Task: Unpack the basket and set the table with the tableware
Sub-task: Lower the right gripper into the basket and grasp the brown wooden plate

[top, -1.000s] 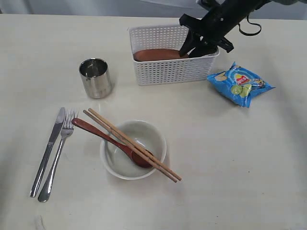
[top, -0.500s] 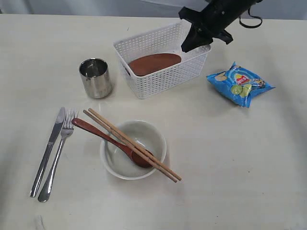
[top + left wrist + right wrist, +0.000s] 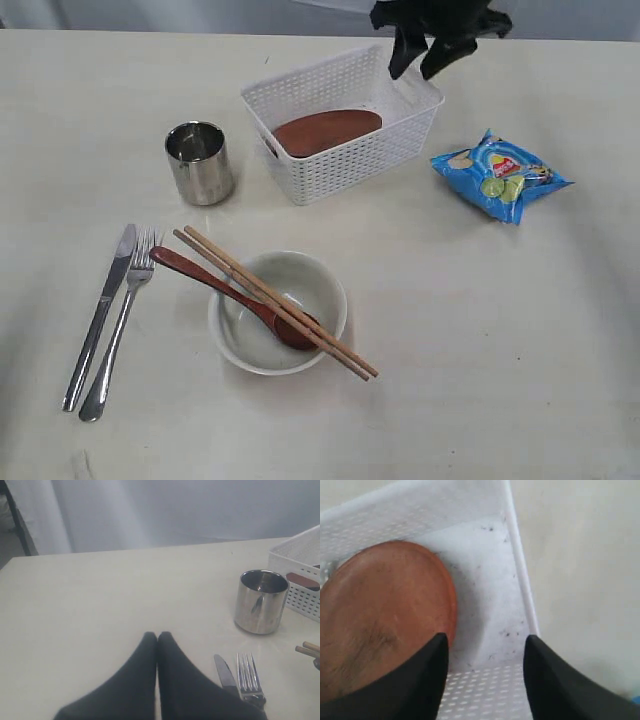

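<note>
Hovering just above the far right corner of the basket, the right fingers stand spread apart with nothing between them. A second ago they were down inside that corner, and half a second ago they appeared to be clamped on its wall. That pull has swung the basket: it sat square on the counter and now lies skewed, right end farther, left end nearer.

The reddish-brown plate has not come out; it lies on the basket floor toward the left end. In the right wrist view the open fingers hang over the plate's edge and the bare floor beside it.

So the grab seems to have caught the basket instead of the plate, and 1 item remains to unpack. The rest is laid out on the near left — knife and fork side by side, the bowl with the dark red spoon and 2 chopsticks across it, and the cup farther back. A blue chip bag lies right of the basket.

The left fingers are pressed closed on nothing, high over the counter near the cutlery. A fresh descent probably needs to aim further left, at the plate's rim.
</note>
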`<state>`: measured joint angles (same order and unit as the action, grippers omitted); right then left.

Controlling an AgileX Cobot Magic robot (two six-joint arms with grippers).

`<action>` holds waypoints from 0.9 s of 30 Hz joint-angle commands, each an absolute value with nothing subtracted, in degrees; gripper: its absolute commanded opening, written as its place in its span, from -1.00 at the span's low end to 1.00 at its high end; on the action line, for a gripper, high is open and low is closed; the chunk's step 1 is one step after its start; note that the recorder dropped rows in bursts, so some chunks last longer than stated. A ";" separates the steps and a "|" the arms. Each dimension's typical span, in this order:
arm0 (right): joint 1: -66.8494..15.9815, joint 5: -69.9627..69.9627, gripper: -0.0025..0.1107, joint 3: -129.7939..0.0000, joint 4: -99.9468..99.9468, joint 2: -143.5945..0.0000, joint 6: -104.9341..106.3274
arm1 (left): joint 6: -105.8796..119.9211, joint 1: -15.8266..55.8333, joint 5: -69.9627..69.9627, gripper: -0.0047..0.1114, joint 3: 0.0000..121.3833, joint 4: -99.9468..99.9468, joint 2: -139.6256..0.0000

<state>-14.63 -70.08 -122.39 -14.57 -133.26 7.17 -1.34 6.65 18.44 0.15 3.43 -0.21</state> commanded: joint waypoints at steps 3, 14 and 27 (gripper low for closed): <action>-19.48 -69.96 -0.14 -128.08 -16.55 -132.91 6.33 | -1.26 6.52 18.34 -0.92 0.00 2.95 0.00; -22.30 -69.96 -0.14 -115.83 -8.46 -126.54 3.90 | -1.26 6.52 18.34 -0.92 0.00 2.95 0.00; -20.12 -69.96 -0.14 -118.66 -12.17 -132.49 5.35 | -1.26 6.52 18.34 -0.92 0.00 2.95 0.00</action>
